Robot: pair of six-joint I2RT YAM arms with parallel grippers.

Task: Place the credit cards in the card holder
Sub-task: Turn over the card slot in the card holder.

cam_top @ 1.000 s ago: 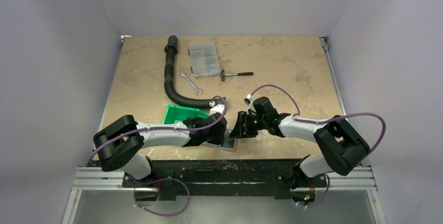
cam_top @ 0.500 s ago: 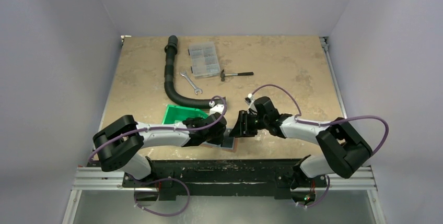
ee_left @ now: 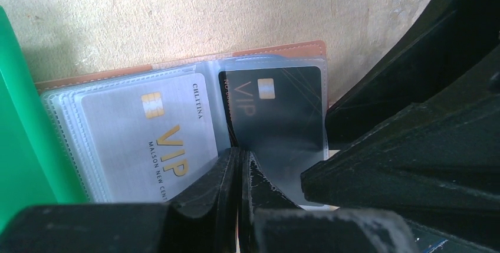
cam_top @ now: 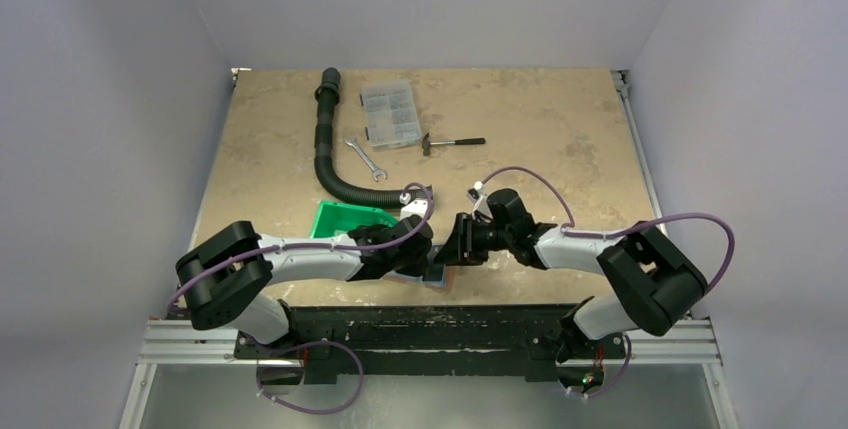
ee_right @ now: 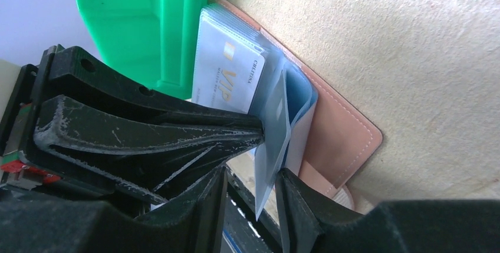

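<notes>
At the near edge of the worktop (cam_top: pixel 560 109), touching the green bin (ee_right: pixel 147 23), the card holder (ee_right: pixel 339 141) lies open, brown cover down, its clear sleeves fanned. A silver VIP card (ee_left: pixel 147 135) and a black card (ee_left: pixel 283 117) sit in sleeves side by side. The left gripper (ee_left: pixel 239 167) is clenched on sleeve material, its tip pressing between the two cards. The right gripper (ee_right: pixel 252 182) is partly released, with a loose sleeve leaf between its fingers; I cannot see it pinched.
</notes>
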